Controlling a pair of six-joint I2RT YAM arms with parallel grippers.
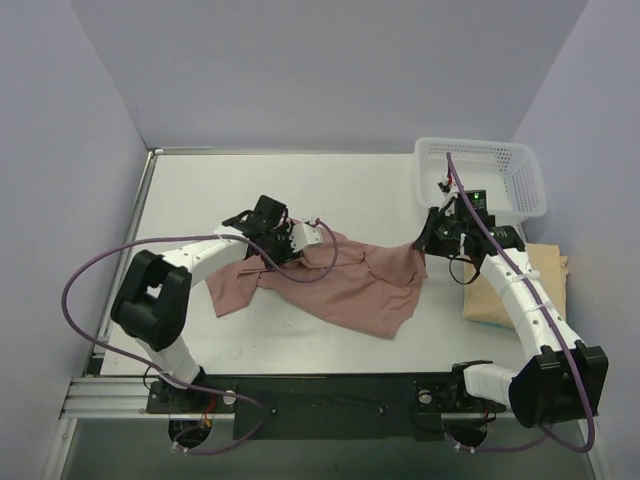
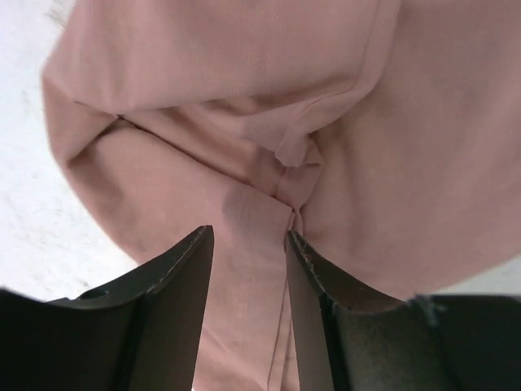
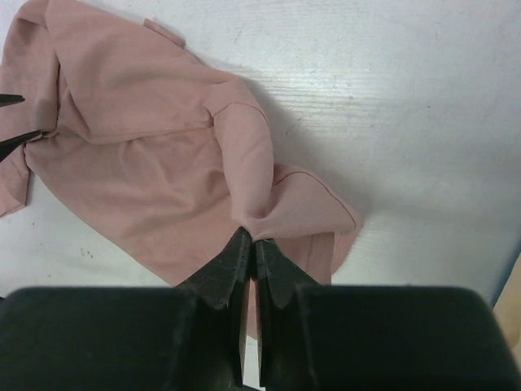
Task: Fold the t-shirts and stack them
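nearby, basket point(image 1: 432, 172) and tan shirt point(image 1: 545, 272) sit beside right pincer point(image 3: 251, 241) pinching pink shirt point(image 1: 360, 290); left pincer point(image 2: 250, 236) half-open over it.

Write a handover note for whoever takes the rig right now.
Tools: left tool open, over the left part of the pink shirt; right tool shut on its right edge.
Things: pink shirt crumpled mid table; tan shirt at the right, by the basket.
Done: tan shirt looks folded.
To do: spread and fold the pink shirt, then stack it on the tan shirt.
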